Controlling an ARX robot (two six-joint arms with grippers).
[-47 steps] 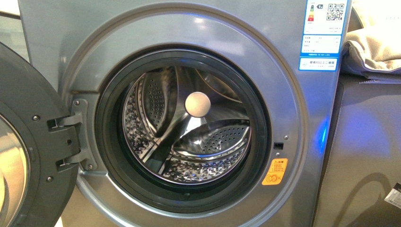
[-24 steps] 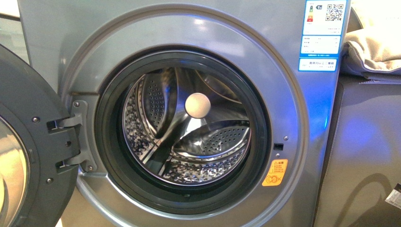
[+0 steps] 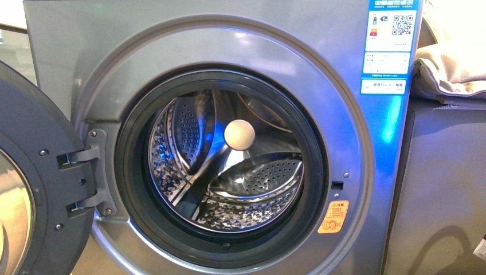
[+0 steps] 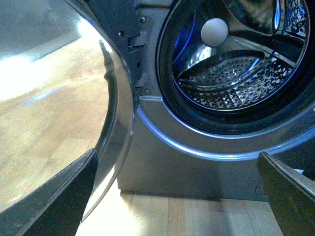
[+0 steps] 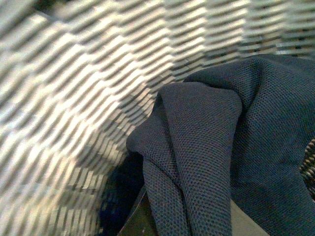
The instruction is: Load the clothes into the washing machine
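Observation:
The washing machine (image 3: 103, 40) fills the front view, its dark grey door (image 3: 40, 172) swung open to the left and its perforated steel drum (image 3: 258, 172) bare inside. Neither arm shows there. The left wrist view shows my left gripper (image 4: 172, 206) open and low before the washing machine (image 4: 197, 167), between the door glass (image 4: 59, 98) and the porthole, with nothing between its fingers (image 4: 54, 196). In the right wrist view, my right gripper (image 5: 182, 216) is shut on the clothes (image 5: 211, 132), dark navy mesh fabric bunched in folds that hide the fingertips.
Pale woven wicker (image 5: 74, 98) rises close behind the clothes. Beige padded fabric (image 3: 453, 63) lies on a grey cabinet (image 3: 441, 189) right of the washer. A white knob (image 3: 239, 135) sits at the drum's back. Wooden floor (image 4: 197, 216) runs under the machine.
The washer sits slightly lower in the front view than before, and the blue light reflections on its front and drum have grown brighter.

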